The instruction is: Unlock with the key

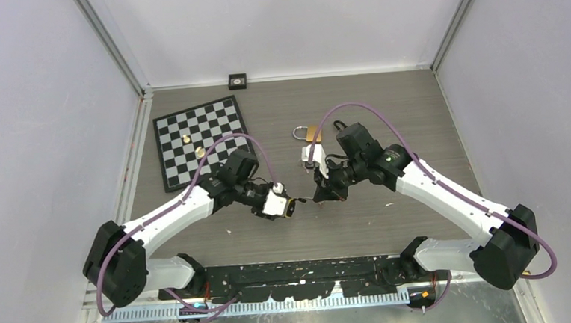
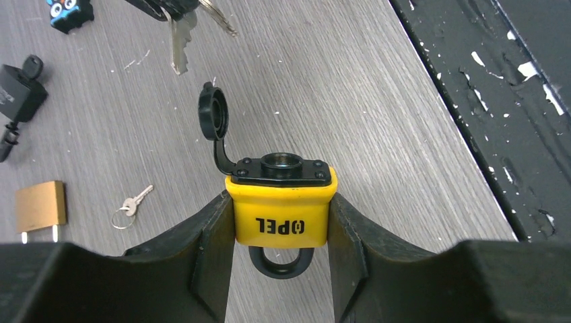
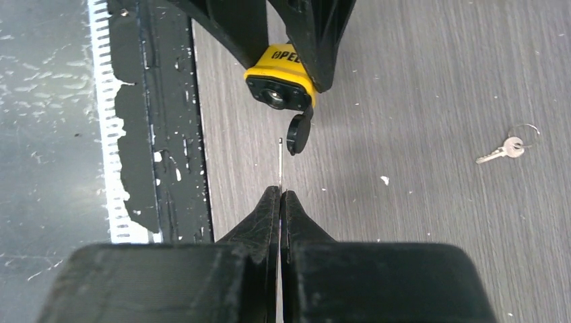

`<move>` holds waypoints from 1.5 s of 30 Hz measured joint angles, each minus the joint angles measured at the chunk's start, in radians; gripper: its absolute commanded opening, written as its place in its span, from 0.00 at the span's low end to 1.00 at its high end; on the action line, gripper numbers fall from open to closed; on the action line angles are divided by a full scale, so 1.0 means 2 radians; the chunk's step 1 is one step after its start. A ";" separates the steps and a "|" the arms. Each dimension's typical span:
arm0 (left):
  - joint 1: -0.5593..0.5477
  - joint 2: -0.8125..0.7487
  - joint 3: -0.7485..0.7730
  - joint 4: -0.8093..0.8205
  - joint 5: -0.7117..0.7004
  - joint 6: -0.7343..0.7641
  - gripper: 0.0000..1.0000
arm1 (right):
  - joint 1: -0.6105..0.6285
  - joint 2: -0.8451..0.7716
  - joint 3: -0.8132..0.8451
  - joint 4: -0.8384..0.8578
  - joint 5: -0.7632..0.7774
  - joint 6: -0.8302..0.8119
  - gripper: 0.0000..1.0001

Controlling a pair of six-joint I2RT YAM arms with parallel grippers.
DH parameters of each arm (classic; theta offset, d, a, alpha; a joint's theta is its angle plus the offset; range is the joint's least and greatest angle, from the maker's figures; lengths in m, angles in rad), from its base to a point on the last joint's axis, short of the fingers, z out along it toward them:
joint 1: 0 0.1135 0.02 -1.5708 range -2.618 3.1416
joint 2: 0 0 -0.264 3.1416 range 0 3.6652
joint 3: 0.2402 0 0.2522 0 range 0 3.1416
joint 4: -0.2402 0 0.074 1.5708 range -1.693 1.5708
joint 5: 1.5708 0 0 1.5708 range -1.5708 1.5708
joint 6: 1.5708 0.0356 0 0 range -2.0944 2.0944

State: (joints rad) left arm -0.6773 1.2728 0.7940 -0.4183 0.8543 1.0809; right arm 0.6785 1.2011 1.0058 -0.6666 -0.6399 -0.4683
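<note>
Left end effector (image 2: pixel 280 205) clasping padlock (image 2: pixel 279 225), key (image 3: pixel 280 161) apparently close

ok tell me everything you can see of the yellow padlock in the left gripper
The yellow padlock has a plastic-looking yellow body printed OPEL in black, a black screwed end plate with a round keyway, and a black dust cap flipped open on its strap. Its dark shackle looks closed and points back toward the wrist. The left gripper clamps its two sides, keyway end facing out. The key in the right gripper points toward the keyway but has not entered it.
</note>
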 measured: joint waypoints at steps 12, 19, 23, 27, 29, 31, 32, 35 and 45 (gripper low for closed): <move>-0.001 -0.044 -0.046 0.038 0.000 0.038 0.00 | 0.000 0.004 0.006 -0.026 -0.028 -0.012 0.01; 0.006 -0.062 -0.069 0.076 0.003 0.038 0.00 | 0.000 -0.006 0.006 -0.035 -0.048 -0.013 0.00; 0.012 -0.065 -0.075 0.101 0.003 0.035 0.00 | 0.008 -0.005 0.006 -0.038 -0.057 -0.014 0.01; 0.013 -0.065 -0.075 0.109 0.003 0.031 0.00 | 0.031 0.008 0.009 -0.041 -0.057 -0.015 0.01; 0.013 -0.065 -0.075 0.111 0.004 0.027 0.00 | 0.039 0.017 0.009 -0.042 -0.055 -0.015 0.00; 0.013 -0.065 -0.075 0.113 0.005 0.025 0.00 | 0.047 0.026 0.009 -0.042 -0.051 -0.014 0.00; 0.013 -0.065 -0.075 0.113 0.006 0.024 0.00 | 0.049 0.029 0.010 -0.043 -0.048 -0.013 0.00; 0.013 -0.064 -0.075 0.113 0.007 0.022 0.00 | 0.056 0.037 0.012 -0.041 -0.037 -0.008 0.01; 0.013 -0.058 -0.075 0.112 0.014 0.018 0.00 | 0.058 0.050 0.025 -0.021 -0.002 0.028 0.01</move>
State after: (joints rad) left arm -0.6518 1.1561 0.6449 -0.1951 0.8814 1.1172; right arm 0.7952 1.3014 1.0554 -0.7086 -0.6437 -0.4114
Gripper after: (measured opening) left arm 0.472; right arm 0.026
